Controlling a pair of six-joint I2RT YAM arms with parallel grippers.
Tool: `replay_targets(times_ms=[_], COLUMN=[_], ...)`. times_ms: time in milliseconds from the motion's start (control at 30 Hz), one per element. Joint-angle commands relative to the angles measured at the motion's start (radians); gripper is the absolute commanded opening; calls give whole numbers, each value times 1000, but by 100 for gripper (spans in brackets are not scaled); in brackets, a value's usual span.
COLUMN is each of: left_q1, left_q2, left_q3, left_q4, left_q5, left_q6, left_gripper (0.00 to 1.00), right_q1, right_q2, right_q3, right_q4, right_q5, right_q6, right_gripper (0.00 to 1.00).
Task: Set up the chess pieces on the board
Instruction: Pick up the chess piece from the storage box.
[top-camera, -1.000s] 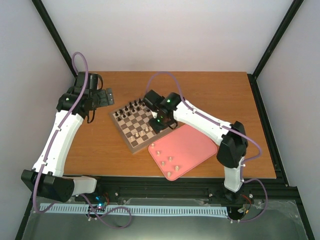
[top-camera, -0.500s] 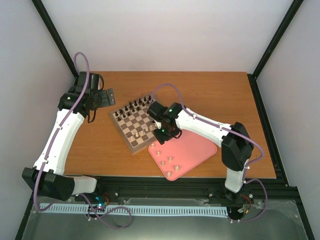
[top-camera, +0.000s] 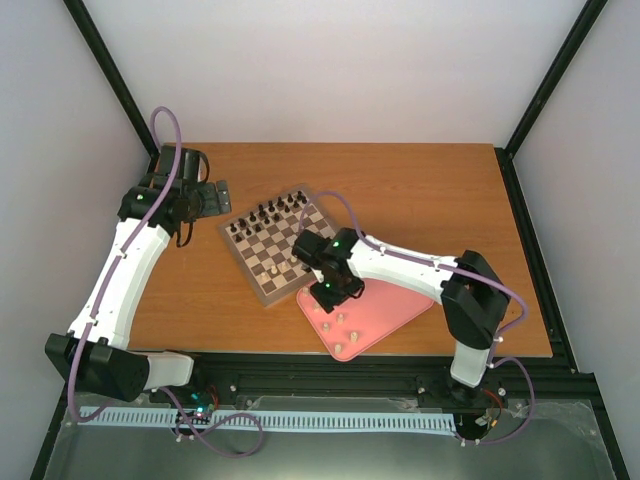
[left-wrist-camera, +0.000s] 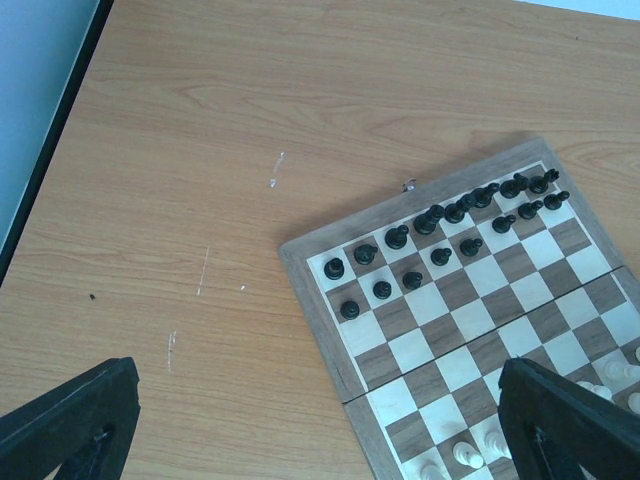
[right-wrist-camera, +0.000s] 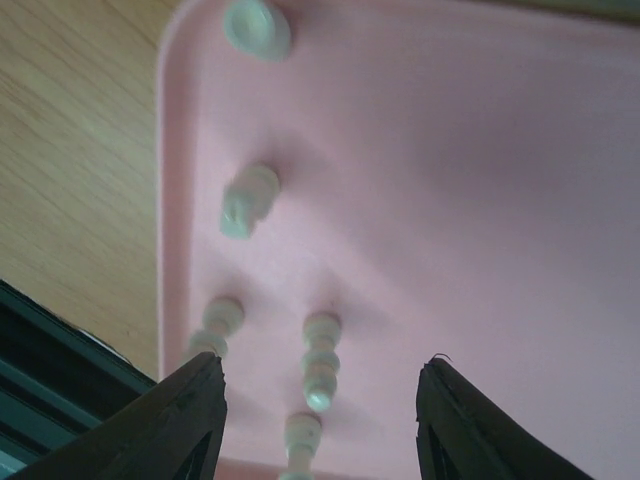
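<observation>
The checkered wooden board (top-camera: 252, 258) lies at the table's middle. Black pieces (top-camera: 265, 212) fill its far rows. A few pale chess pieces (top-camera: 276, 270) stand on its near squares, also in the left wrist view (left-wrist-camera: 465, 455). Several more pale pieces (top-camera: 340, 320) stand on the pink tray (top-camera: 385, 290). My right gripper (top-camera: 325, 297) is open and empty low over the tray's left part. In the right wrist view it (right-wrist-camera: 320, 400) straddles one standing pale piece (right-wrist-camera: 320, 360). My left gripper (top-camera: 215, 192) is open and empty, above the table left of the board.
The pink tray (right-wrist-camera: 450, 180) touches the board's near-right side. Its left rim and the table's front edge with the black rail show in the right wrist view. Bare wood table (left-wrist-camera: 200, 150) lies left of and behind the board (left-wrist-camera: 400, 350).
My right gripper has moved from over the board's near-right squares toward me and down over the pink tray. The left arm has barely moved.
</observation>
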Motion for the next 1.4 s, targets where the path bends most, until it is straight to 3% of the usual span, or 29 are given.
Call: replay_targets(times_ms=[0, 767, 1367], left_q1=[6, 6, 6], left_q2=[-4, -26, -22], left_q3=[-7, -35, -36], left_q4=[12, 15, 16], left_q5=[9, 12, 15], left_q6=[0, 0, -1], left_gripper=[100, 100, 100], right_q1=[-1, -1, -25], right_q2=[-75, -7, 40], right_q3=[-65, -166, -174], right_q4=[-15, 71, 93], right_q5=[21, -75, -95], right_q6=[59, 39, 37], right_gripper=[53, 47, 28])
